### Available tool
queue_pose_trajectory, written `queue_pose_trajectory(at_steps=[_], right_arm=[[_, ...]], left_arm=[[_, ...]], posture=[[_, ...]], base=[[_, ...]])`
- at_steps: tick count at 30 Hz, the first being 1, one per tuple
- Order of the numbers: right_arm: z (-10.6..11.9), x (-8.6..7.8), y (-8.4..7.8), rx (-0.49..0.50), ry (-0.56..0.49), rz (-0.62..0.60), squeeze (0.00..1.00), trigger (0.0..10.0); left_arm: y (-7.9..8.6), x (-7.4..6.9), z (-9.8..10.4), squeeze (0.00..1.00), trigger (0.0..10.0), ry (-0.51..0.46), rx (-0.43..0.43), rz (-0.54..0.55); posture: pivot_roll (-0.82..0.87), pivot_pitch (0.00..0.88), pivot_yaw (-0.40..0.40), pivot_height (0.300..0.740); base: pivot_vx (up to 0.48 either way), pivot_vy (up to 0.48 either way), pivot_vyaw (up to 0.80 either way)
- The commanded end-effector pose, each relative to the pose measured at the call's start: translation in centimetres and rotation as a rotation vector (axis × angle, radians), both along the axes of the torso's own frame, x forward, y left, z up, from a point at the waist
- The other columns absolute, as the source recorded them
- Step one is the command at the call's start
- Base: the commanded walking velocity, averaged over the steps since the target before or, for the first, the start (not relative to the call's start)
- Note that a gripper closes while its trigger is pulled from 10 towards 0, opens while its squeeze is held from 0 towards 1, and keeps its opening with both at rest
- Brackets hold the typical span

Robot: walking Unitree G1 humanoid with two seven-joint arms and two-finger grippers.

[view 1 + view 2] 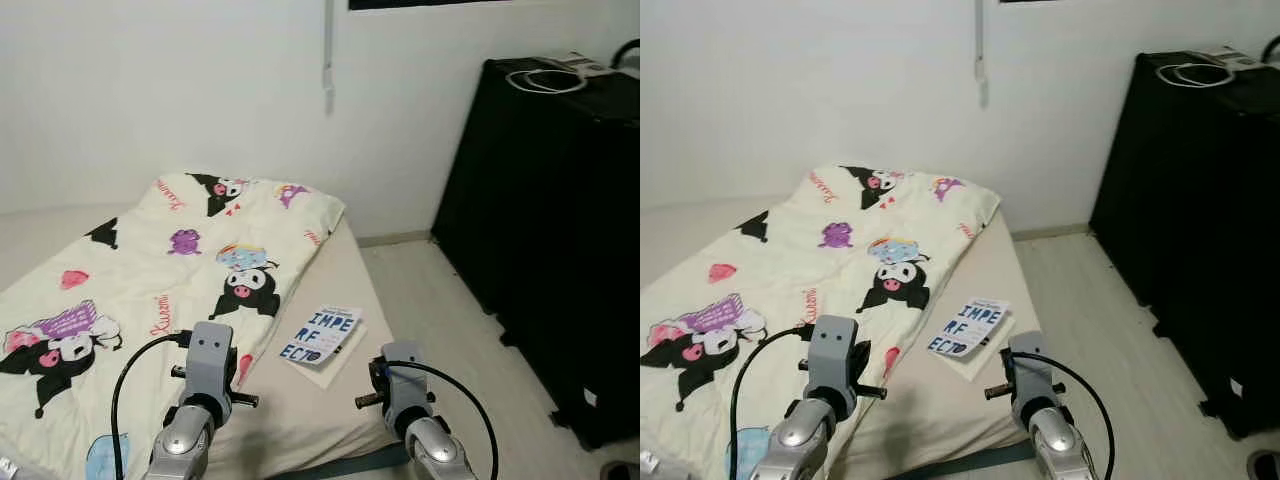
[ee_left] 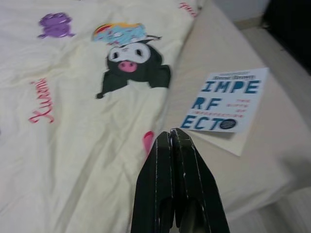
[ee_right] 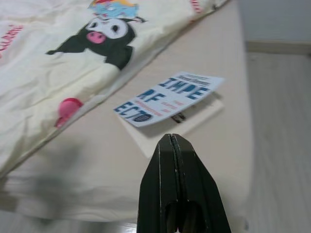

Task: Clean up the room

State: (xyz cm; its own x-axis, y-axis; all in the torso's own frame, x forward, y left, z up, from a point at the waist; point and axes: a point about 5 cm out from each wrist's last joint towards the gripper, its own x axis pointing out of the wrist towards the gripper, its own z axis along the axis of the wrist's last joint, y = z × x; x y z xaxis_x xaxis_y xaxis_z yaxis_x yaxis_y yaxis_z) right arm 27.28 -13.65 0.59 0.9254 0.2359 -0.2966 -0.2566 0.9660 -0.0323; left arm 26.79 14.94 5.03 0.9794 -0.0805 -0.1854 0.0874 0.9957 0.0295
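Scene: low bed (image 1: 330,400) with a beige sheet, set against a white wall; cream quilt printed with black cartoon figures (image 1: 150,270) spread over its left side, a tall black cabinet (image 1: 560,220) standing off the bed's right edge.
Task's thing: white paperback book with blue block lettering (image 1: 322,335) — lying flat on bare sheet near the bed's right edge, just beside the quilt's hem, toward the foot corner; its cover looks skewed over the pages beneath.
Left gripper (image 2: 174,145): black fingers pressed together, holding nothing, poised over the quilt's hem short of the book.
Right gripper (image 3: 171,148): fingers likewise closed and empty, over bare sheet at the foot edge, the book just ahead.
Step in hand: by the look of it, moving beside the bed, both arms held still — book not yet touched.
Taking the book well: part the right fingers first, come in low from the overhanging cover's edge, pinch cover and pages together so the book does not fan open.
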Motion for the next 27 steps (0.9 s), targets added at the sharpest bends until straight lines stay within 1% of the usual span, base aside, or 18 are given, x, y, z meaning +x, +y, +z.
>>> queue_pose_trajectory(at_steps=[1, 27], right_arm=[[0.10, 0.06, 0.20, 0.014, 0.002, 0.002, 0.00, 10.0], [0.25, 0.10, 0.30, 0.019, -0.006, 0.003, 0.00, 10.0]], left_arm=[[0.16, -0.39, -0.48, 0.00, 10.0, 0.024, 0.007, 0.010], [0.19, -0.20, -0.34, 0.00, 10.0, 0.024, 0.014, 0.006]], posture=[[-0.04, 0.107, -0.013, 0.737], [-0.04, 0.105, -0.006, 0.737]], base=[[0.000, 0.000, 0.80], [0.000, 0.000, 0.80]])
